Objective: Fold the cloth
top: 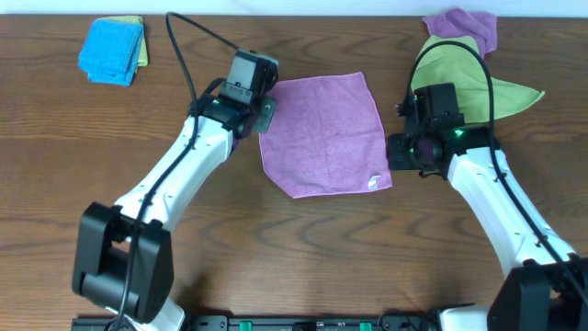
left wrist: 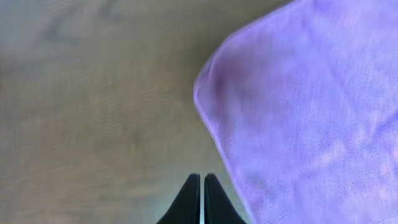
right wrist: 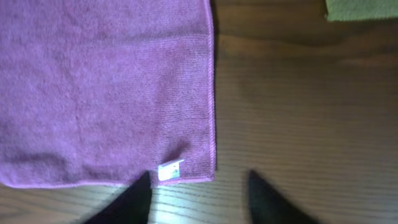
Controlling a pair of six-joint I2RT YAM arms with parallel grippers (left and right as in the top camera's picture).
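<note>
The lilac cloth (top: 326,133) lies flat and unfolded in the middle of the table, its small white tag (top: 374,181) at the near right corner. My left gripper (top: 264,108) is shut and empty at the cloth's far left corner. In the left wrist view the shut fingertips (left wrist: 202,180) sit just beside the cloth's edge (left wrist: 311,118). My right gripper (top: 401,152) is open just right of the cloth's right edge. In the right wrist view the open fingers (right wrist: 199,186) straddle the tagged corner (right wrist: 171,169) of the cloth (right wrist: 106,87).
A lime-green cloth (top: 478,78) lies under the right arm at the back right, with another purple cloth (top: 462,26) behind it. A folded blue cloth on a yellow-green one (top: 112,49) sits at the back left. The green cloth's edge shows in the right wrist view (right wrist: 360,9).
</note>
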